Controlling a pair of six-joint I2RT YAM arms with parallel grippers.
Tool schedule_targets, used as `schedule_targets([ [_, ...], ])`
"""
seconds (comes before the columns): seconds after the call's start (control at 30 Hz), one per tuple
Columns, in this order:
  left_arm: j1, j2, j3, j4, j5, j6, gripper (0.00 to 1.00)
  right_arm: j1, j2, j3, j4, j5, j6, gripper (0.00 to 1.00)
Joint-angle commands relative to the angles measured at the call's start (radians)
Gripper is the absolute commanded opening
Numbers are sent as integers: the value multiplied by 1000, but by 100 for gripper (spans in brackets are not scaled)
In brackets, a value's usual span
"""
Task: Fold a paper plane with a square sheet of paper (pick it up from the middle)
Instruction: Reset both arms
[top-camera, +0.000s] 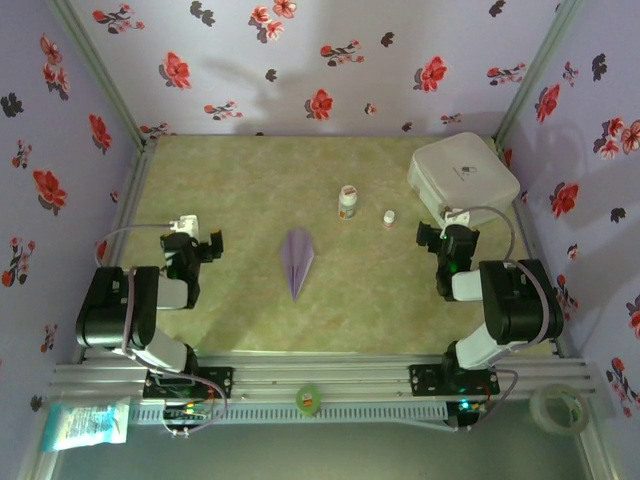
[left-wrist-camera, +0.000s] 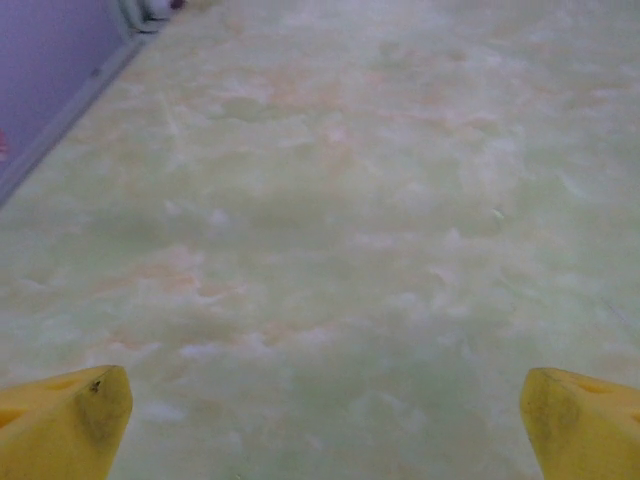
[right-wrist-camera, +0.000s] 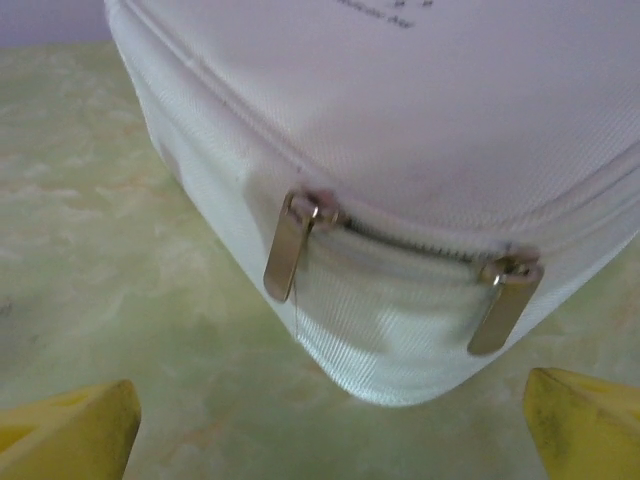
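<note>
**Top external view.** The paper plane (top-camera: 298, 262) is lying flat at the centre of the frame as a slim pointed dart, with its tip pointing toward the lower edge. It is well apart from both arms. The left gripper (top-camera: 200, 240) is sitting at middle left and the right gripper (top-camera: 442, 232) at middle right, just below the white zipped case (top-camera: 463, 172). Two small white bottles (top-camera: 347, 201) (top-camera: 389, 217) are standing between the plane and the case. The folding appears to be finished. The main hazard would be an arm sweeping across the centre, which could push or unfold the light paper or topple a bottle.

**Left wrist view.** The yellow fingertips (left-wrist-camera: 65, 420) are sitting at the lower corners of the frame. The jaws are spread wide and holding nothing, and bare table (left-wrist-camera: 330, 220) is lying ahead of them.

**Right wrist view.** The yellow fingertips (right-wrist-camera: 70, 430) are likewise spread wide and empty. The case is looming close across the upper right of the frame, with its two metal zip pulls (right-wrist-camera: 290, 245) hanging toward the fingers. Any forward motion here would risk catching a pull or shoving the case.
</note>
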Motion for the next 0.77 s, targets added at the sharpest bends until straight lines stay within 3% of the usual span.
schedule_targets([
  [0.0, 13, 3, 54, 24, -110, -42, 100, -8, 5, 18, 29, 16, 32, 99],
  [0.73, 3, 7, 61, 21, -87, -18, 100, -11, -2, 22, 10, 0, 30, 99],
])
